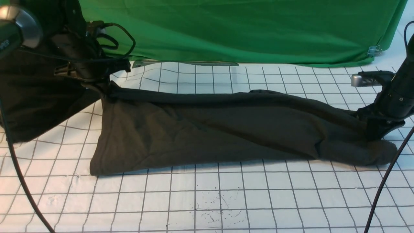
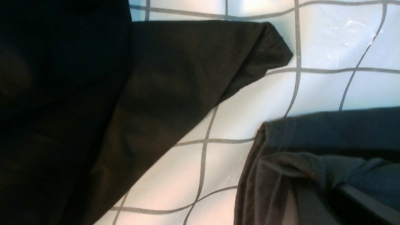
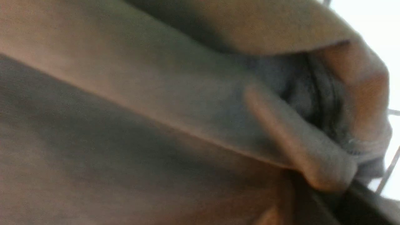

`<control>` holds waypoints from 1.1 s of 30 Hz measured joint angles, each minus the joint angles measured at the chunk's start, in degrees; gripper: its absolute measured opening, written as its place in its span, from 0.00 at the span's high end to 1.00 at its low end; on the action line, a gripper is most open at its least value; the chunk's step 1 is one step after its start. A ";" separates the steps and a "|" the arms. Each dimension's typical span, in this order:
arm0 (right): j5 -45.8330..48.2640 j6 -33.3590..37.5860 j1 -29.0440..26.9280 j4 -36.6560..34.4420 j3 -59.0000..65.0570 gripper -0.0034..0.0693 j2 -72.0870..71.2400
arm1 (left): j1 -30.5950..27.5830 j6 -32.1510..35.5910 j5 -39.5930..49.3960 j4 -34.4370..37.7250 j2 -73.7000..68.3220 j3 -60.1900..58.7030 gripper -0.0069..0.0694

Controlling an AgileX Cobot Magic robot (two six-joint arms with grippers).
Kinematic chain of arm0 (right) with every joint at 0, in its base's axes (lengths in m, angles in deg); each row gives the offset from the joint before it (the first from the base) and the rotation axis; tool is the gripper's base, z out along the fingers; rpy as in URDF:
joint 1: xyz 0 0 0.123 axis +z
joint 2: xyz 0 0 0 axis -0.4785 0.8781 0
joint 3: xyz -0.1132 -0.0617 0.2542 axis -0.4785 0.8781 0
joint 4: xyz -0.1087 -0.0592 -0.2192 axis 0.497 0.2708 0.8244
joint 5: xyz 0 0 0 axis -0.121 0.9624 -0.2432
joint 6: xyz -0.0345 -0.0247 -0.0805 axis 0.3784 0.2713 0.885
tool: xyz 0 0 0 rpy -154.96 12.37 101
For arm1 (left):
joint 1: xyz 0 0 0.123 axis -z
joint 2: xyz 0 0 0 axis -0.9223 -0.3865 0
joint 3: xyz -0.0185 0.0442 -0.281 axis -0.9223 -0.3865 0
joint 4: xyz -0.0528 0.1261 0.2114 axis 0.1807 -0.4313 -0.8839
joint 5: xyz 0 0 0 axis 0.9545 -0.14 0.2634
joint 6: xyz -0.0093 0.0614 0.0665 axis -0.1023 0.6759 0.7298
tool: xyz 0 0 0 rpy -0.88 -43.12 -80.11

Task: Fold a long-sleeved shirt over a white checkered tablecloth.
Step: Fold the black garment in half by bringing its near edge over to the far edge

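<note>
1 shirt (image 1: 207,129), 1 checkered tablecloth (image 1: 226,200), 1 green cloth (image 1: 242,29) at the back, 2 grippers. Shirt lies as a long dark band on the tablecloth, mid-table, long axis running L-R across the front view. L gripper (image 1: 104,88) is clamped on its L end, raised a bit. R gripper (image 1: 375,131) is clamped on the R end, low by the tablecloth.
</note>
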 joint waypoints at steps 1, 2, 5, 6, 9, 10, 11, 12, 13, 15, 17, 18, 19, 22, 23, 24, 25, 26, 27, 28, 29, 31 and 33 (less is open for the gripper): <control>-0.62 0.00 0.00 0.56 0.00 0.90 -0.38 | 0.00 0.04 0.00 0.00 0.00 0.00 0.89; -0.71 0.00 0.00 1.03 -0.13 0.90 -0.55 | 0.00 0.04 0.06 0.00 0.00 0.00 0.89; -0.86 -0.48 0.00 3.45 -1.11 0.91 -1.63 | 0.00 0.04 0.06 0.31 0.00 0.00 0.89; -0.86 -0.55 0.00 4.36 -1.94 0.91 -2.00 | 0.00 0.09 0.06 0.31 0.00 0.00 0.89; -1.07 -0.62 0.00 5.38 -3.78 0.91 -2.23 | 0.00 0.45 0.06 0.37 0.00 0.00 0.89; -1.46 -0.62 0.00 5.63 -4.56 0.91 -2.28 | 0.00 0.60 0.06 0.43 0.00 0.00 0.89; -2.01 -0.62 0.00 6.09 -5.36 0.90 -2.30 | 0.00 0.67 0.00 0.50 0.00 0.00 0.89; -2.51 -0.62 0.06 6.09 -5.89 0.90 -2.30 | 0.00 0.67 0.00 0.54 0.00 0.00 0.89; -3.02 -0.53 0.11 6.09 -6.24 0.90 -2.30 | 0.00 0.73 -0.29 0.54 0.00 0.00 0.89; -4.02 -0.25 0.24 6.09 -6.43 0.89 -2.30 | 0.00 0.79 -0.90 0.54 0.00 0.00 0.89; -5.34 0.08 0.29 6.09 -6.43 0.86 -2.30 | 0.00 0.74 -1.94 0.54 -0.19 0.00 0.89; -5.49 0.15 0.29 6.43 -6.43 0.86 -2.30 | 0.00 0.74 -2.04 0.54 -0.19 0.00 0.89; -6.91 0.56 0.29 6.83 -6.43 0.83 -2.16 | 0.00 0.74 -3.05 0.62 -0.46 0.00 0.89; -10.38 0.69 0.29 7.89 -6.43 0.76 -1.77 | 0.05 0.58 -5.52 0.69 -0.66 0.00 0.89; -11.47 0.62 0.29 8.03 -6.43 0.74 -1.60 | 0.05 0.20 -6.02 0.69 -0.66 0.00 0.89; -12.69 0.35 0.29 8.50 -6.43 0.71 -1.43 | 0.05 -0.21 -6.34 0.62 -0.66 0.00 0.89; -13.56 -0.06 0.29 8.82 -6.43 0.68 -1.37 | 0.05 -0.52 -6.62 0.55 -0.66 0.00 0.89; -14.42 -0.37 0.29 9.08 -6.43 0.65 -1.24 | 0.05 -0.68 -6.72 0.55 -0.66 0.00 0.89; -14.77 -0.49 0.29 9.21 -6.43 0.64 -1.25 | 0.05 -0.67 -6.77 0.50 -0.66 0.00 0.89; -15.73 -0.70 0.29 9.32 -6.43 0.59 -1.18 | 0.05 -0.80 -6.84 0.36 -0.66 0.00 0.88; -16.28 -0.89 0.29 9.31 -6.43 0.54 -1.14 | 0.05 -1.11 -7.07 0.00 -0.66 0.00 0.88; -16.71 -2.01 0.29 9.31 -6.50 0.49 -1.14 | 0.05 -2.01 -7.43 0.00 -0.66 0.00 0.85; -16.16 -2.38 0.29 9.31 -6.98 0.48 -1.07 | 0.05 -2.23 -7.89 -0.30 -0.66 0.00 0.81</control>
